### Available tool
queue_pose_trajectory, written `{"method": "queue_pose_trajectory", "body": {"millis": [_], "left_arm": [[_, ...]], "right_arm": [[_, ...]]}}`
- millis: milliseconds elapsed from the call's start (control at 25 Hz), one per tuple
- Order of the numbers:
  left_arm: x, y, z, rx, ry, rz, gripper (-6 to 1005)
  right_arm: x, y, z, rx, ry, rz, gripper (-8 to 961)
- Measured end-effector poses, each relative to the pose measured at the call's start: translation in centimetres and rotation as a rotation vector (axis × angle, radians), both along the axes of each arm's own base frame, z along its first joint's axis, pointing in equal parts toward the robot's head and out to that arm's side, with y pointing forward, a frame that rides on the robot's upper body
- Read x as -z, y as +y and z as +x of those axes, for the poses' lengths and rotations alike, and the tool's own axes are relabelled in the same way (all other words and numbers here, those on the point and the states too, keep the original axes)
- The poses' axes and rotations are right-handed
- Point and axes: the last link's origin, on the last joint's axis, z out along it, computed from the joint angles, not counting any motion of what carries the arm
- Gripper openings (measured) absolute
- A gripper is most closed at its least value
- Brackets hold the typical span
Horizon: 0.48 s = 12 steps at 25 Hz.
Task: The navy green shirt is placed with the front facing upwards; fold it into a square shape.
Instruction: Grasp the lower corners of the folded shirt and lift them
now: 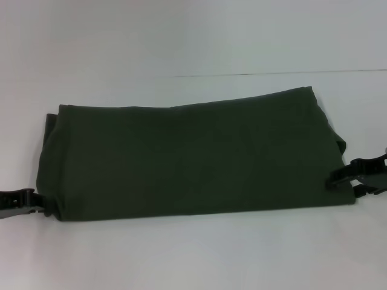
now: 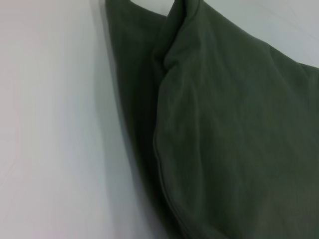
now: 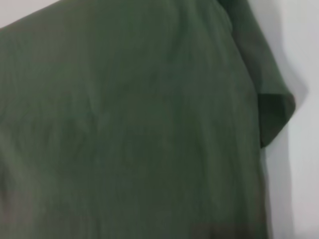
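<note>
The navy green shirt point(image 1: 193, 157) lay folded into a wide band across the middle of the white surface point(image 1: 193, 254), its print hidden and plain cloth uppermost. The left gripper point(image 1: 23, 199) sat low at the band's left end, near the front corner, and the right gripper point(image 1: 347, 175) at the right end, its tips touching the cloth edge. Whether the left jaws were apart or pinching fabric could not be told; the right jaws were apart. The left wrist view showed a stitched hem point(image 2: 159, 164) running along a soft, rounded fold, and the right wrist view a loose flap point(image 3: 276, 117) sticking out past the band's edge.

The cloth looked light, limp and layered, likely to sag and slide apart if lifted by one ply. The band appeared to need one more fold, end over end, to make a square. A hold at the corners through all layers seemed soundest, with the stray flap a likely snag.
</note>
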Motion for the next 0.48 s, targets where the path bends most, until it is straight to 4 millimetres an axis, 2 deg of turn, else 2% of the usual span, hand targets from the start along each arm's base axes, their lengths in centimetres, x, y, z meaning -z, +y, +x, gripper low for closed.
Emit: {"method": "queue_pose_trajectory", "body": {"millis": [480], "left_arm": [[-0.09, 0.14, 0.09, 0.005, 0.002, 0.0, 44]], "right_arm": [[0.79, 0.03, -0.3, -0.008, 0.002, -0.004, 784]]}}
